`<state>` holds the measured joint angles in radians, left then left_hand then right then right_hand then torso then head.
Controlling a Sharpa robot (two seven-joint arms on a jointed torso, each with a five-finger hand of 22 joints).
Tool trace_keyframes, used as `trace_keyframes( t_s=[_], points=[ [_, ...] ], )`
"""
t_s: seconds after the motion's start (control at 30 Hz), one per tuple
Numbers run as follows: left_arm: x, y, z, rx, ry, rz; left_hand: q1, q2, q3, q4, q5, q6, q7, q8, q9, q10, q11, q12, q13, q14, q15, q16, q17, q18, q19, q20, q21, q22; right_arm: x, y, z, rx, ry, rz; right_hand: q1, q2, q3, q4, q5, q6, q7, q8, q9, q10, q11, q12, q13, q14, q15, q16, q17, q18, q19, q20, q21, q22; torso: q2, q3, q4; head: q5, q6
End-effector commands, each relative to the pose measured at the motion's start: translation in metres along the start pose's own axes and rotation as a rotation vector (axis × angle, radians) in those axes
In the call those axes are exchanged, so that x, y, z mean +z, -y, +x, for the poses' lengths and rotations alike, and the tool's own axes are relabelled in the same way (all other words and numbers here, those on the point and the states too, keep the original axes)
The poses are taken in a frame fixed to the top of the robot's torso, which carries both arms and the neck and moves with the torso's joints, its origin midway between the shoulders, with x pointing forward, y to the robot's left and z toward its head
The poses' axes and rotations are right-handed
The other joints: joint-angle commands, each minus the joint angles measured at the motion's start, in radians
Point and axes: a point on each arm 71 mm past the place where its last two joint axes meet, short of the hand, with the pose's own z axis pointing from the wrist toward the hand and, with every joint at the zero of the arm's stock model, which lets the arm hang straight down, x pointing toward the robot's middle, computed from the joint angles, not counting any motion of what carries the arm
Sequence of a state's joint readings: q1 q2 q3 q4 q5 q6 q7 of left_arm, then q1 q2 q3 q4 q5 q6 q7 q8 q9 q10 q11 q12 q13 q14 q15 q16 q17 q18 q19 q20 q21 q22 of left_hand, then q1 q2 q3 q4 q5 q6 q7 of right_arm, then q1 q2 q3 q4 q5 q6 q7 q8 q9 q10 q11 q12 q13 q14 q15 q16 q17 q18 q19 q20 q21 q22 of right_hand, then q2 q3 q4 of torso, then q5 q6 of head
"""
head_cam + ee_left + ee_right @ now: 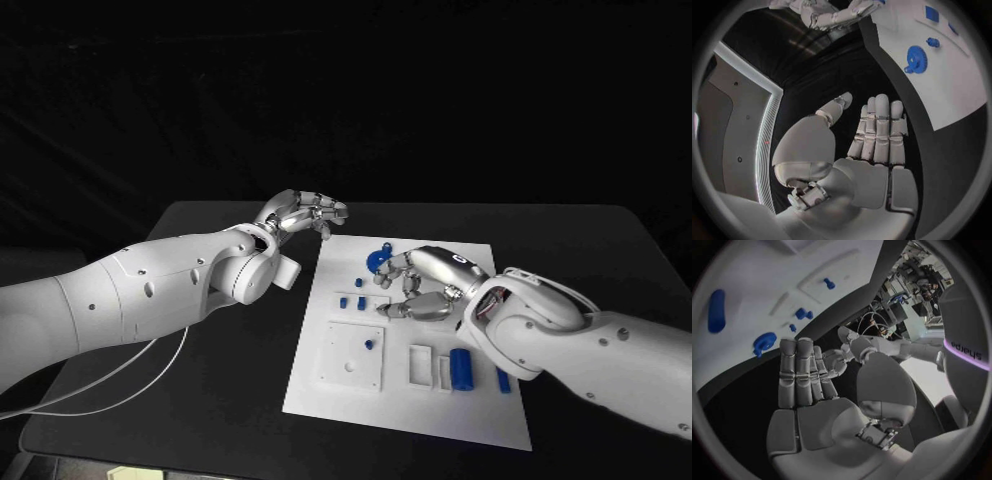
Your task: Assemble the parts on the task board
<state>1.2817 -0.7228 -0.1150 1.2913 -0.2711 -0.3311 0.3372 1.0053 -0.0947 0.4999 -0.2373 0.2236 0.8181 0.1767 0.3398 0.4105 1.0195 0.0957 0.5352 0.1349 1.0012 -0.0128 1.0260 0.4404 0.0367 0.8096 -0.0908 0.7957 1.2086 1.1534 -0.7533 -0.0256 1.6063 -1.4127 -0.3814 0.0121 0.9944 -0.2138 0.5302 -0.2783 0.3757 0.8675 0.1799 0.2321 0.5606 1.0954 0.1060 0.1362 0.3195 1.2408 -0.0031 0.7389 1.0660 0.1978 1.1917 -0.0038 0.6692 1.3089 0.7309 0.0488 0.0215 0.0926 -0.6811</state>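
Right robot hand empty, fingers apart over the task board; left robot hand open off-board; approach blue gear from above, pinch its rim.

Pretty dim around me, black backdrop swallows everything. The white task board is the brightest thing and nearly blows out. My wrist cams bend straight edges hard at the rim, and it's soft there.
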Motion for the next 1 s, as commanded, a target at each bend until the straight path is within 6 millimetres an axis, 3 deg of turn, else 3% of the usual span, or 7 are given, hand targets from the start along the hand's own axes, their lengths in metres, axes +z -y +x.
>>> trace_keyframes(
  t_s=[0.03,0.17,0.27,0.47,0.6,0.77,1.0],
  points=[
    [0.000,0.002,0.000,-0.009,-0.014,0.013,0.000,0.011,-0.002,0.004,-0.004,-0.004,0.001,-0.001,-0.001,-0.008,0.002,0.003,0.001,-0.003,0.006,-0.005,0.001,0.018,0.004,-0.015,-0.005,0.002,-0.004,0.010,-0.012,0.159,-0.072,0.006,0.054,0.040,0.024,-0.012,-0.029,0.007,-0.002,0.004,-0.005,0.033,-0.012,0.020,0.003,0.007,-0.015,0.009,0.004,0.064,0.015,-0.007,0.005,0.017,0.000,-0.0002,-0.0014,-0.011,0.010],
    [0.000,0.002,0.001,-0.013,-0.015,0.017,-0.001,0.011,-0.002,0.004,-0.004,-0.004,0.002,-0.001,-0.001,-0.008,0.002,0.003,0.001,-0.002,0.006,-0.005,0.002,0.018,0.004,-0.015,-0.005,0.002,-0.009,0.030,-0.041,0.092,-0.125,0.037,0.105,0.045,0.038,-0.013,-0.030,0.012,-0.003,0.007,-0.012,0.040,-0.017,0.029,0.001,0.035,-0.020,0.037,0.019,0.064,0.046,-0.018,0.030,0.024,-0.001,-0.0002,-0.0021,-0.025,0.021],
    [0.000,0.002,0.000,-0.014,-0.014,0.016,-0.001,0.012,-0.002,0.005,-0.005,-0.004,0.002,-0.001,-0.001,-0.008,0.002,0.004,0.002,-0.002,0.006,-0.005,0.002,0.018,0.004,-0.015,-0.005,0.002,-0.012,0.049,-0.060,0.088,-0.192,0.102,0.094,0.038,-0.005,-0.016,0.013,0.008,-0.001,0.006,-0.017,0.033,-0.017,0.028,-0.004,0.042,-0.020,0.067,0.036,0.064,0.058,-0.030,0.062,0.025,-0.001,0.0002,0.0011,-0.041,0.030],
    [0.000,0.001,0.000,-0.016,-0.016,0.015,-0.002,0.012,-0.003,0.005,-0.005,-0.004,0.001,-0.001,-0.001,-0.007,0.002,0.004,0.002,-0.002,0.006,-0.005,0.002,0.018,0.004,-0.015,-0.005,0.002,-0.025,0.066,-0.067,-0.022,-0.195,0.166,0.095,0.037,-0.080,-0.014,0.025,0.001,0.002,0.005,-0.024,0.017,-0.010,0.019,-0.017,0.027,-0.014,0.078,0.041,0.064,0.036,-0.031,0.081,0.023,0.000,0.0010,-0.0016,-0.058,0.040],
    [0.000,0.001,0.000,-0.017,-0.016,0.015,-0.002,0.012,-0.003,0.005,-0.005,-0.004,0.001,0.000,-0.001,-0.007,0.002,0.005,0.002,-0.002,0.005,-0.005,0.003,0.018,0.005,-0.015,-0.005,0.002,-0.030,0.066,-0.060,-0.136,-0.222,0.173,0.087,0.023,-0.093,-0.013,0.021,0.000,0.002,0.005,-0.025,0.015,-0.009,0.018,-0.019,0.027,-0.013,0.079,0.041,0.064,0.034,-0.030,0.083,0.023,0.000,0.0041,-0.0017,-0.065,0.047],
    [0.000,0.001,-0.001,-0.016,-0.015,0.015,-0.003,0.013,-0.003,0.007,-0.005,-0.004,0.001,0.000,-0.001,-0.007,0.001,0.005,0.003,-0.002,0.005,-0.005,0.003,0.018,0.005,-0.015,-0.005,0.003,-0.034,0.062,-0.042,-0.165,-0.310,0.190,0.074,0.005,-0.111,-0.010,0.007,0.000,0.002,0.005,-0.028,0.014,-0.008,0.017,-0.023,0.024,-0.012,0.080,0.040,0.064,0.031,-0.029,0.086,0.021,0.000,0.0030,-0.0006,-0.066,0.047],
    [0.000,0.000,-0.002,-0.019,-0.017,0.012,-0.003,0.013,-0.003,0.007,-0.005,-0.005,0.001,0.000,-0.001,-0.007,0.001,0.005,0.003,-0.002,0.005,-0.005,0.003,0.018,0.005,-0.015,-0.005,0.003,-0.037,0.059,-0.019,-0.205,-0.360,0.180,0.068,-0.014,-0.136,-0.010,-0.083,-0.004,0.002,0.006,-0.034,0.004,-0.003,0.012,-0.037,0.005,-0.007,0.080,0.035,0.064,0.011,-0.022,0.081,0.018,0.001,0.0015,0.0022,-0.067,0.039]
  ],
)
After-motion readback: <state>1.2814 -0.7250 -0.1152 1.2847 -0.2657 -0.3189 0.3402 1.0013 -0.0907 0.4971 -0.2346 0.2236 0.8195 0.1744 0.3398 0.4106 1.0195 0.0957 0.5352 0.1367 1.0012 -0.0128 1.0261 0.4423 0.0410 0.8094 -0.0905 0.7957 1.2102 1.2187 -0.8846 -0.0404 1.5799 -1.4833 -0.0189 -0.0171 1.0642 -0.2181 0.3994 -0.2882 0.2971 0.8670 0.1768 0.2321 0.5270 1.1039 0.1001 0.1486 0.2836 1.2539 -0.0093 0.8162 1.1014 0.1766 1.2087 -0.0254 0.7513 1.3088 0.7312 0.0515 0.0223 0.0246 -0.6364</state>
